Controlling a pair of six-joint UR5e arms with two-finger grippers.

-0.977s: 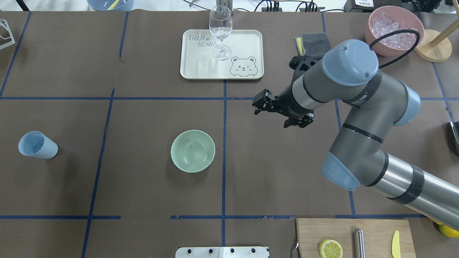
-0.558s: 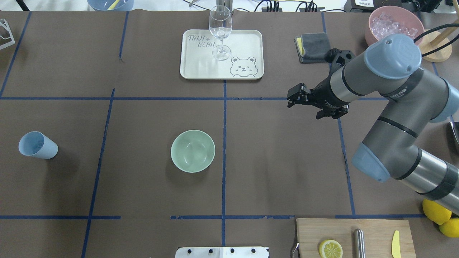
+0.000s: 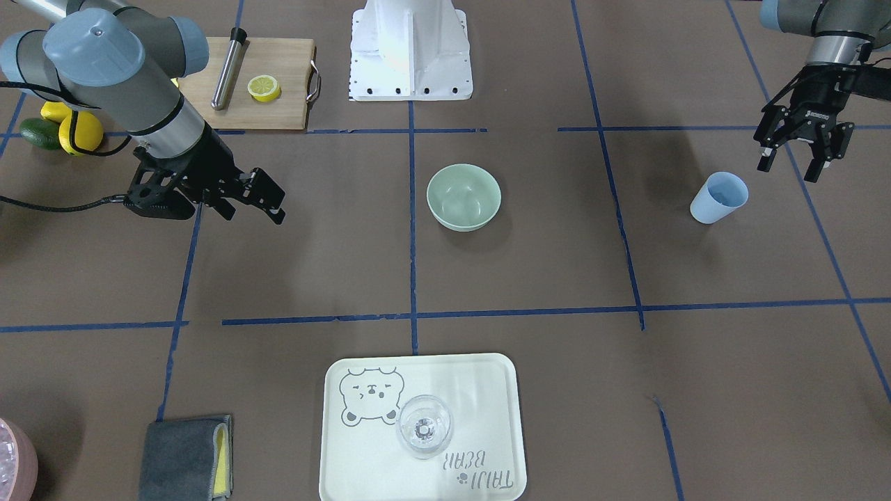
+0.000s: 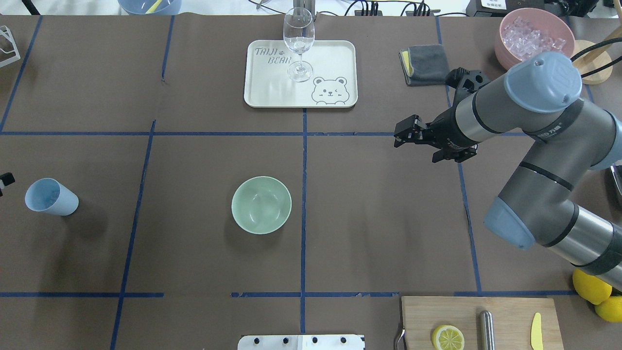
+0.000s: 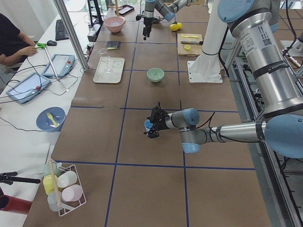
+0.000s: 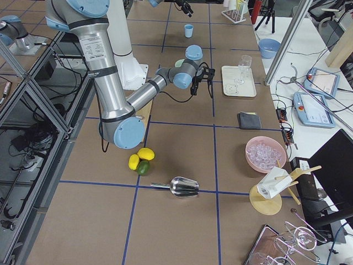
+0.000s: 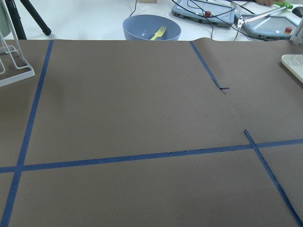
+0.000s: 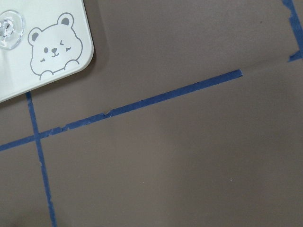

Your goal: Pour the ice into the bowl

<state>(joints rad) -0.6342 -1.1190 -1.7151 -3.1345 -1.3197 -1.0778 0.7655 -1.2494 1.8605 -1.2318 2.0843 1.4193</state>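
Observation:
The pale mint-green bowl (image 4: 261, 204) (image 3: 463, 196) stands near the table's middle, and I see nothing in it. Ice-like pieces show in the pink container at the back right. A light blue cup (image 4: 51, 197) (image 3: 719, 197) stands far out on my left side, its contents too small to make out. My left gripper (image 3: 788, 170) hangs open just beside and above the cup, holding nothing; only its tip (image 4: 4, 181) shows in the overhead view. My right gripper (image 4: 399, 137) (image 3: 273, 205) is open and empty over bare table, well to the right of the bowl.
A cream tray (image 4: 330, 53) carries a wine glass (image 4: 298, 43) at the back. At the back right are a grey cloth (image 4: 425, 64) and a pink container (image 4: 533, 39) of ice-like pieces. A cutting board (image 4: 510, 311) with a lemon slice (image 4: 447, 337) lies at the front right, lemons (image 4: 590, 287) beside it.
My right arm has swung right, carrying its open gripper away from the table's middle. The left gripper's tip has come into the overhead view's left edge by the cup.

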